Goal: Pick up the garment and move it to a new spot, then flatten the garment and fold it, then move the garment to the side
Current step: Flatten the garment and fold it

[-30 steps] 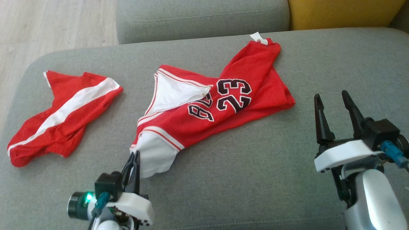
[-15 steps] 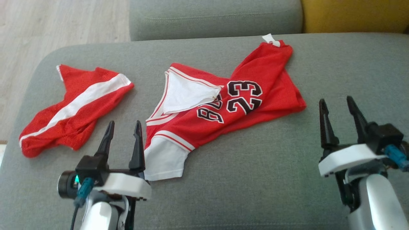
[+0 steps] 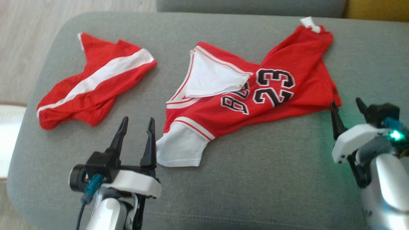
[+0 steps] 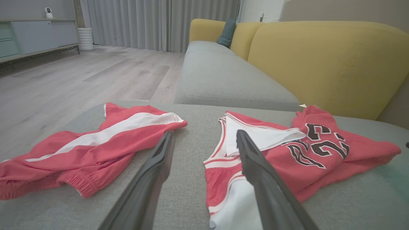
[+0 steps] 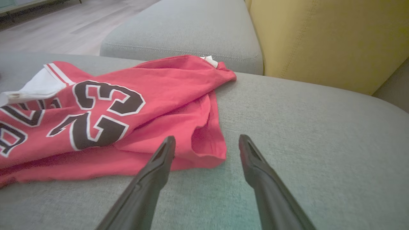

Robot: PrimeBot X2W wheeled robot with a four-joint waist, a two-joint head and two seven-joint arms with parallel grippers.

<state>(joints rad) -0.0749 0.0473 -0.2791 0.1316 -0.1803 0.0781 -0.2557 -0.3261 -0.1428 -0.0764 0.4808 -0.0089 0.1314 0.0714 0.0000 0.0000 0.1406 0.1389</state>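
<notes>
The red 23 jersey point(image 3: 255, 95) lies rumpled and askew on the grey sofa cushion point(image 3: 262, 182), white panels flipped outward. The left end effector point(image 3: 137, 118) and right end effector point(image 3: 346, 101) flank its near edge, both released and empty. Pinching only 1 layer could bunch it further. Red shorts point(image 3: 96, 83) lie apart on its left, crowding any sideways move.
</notes>
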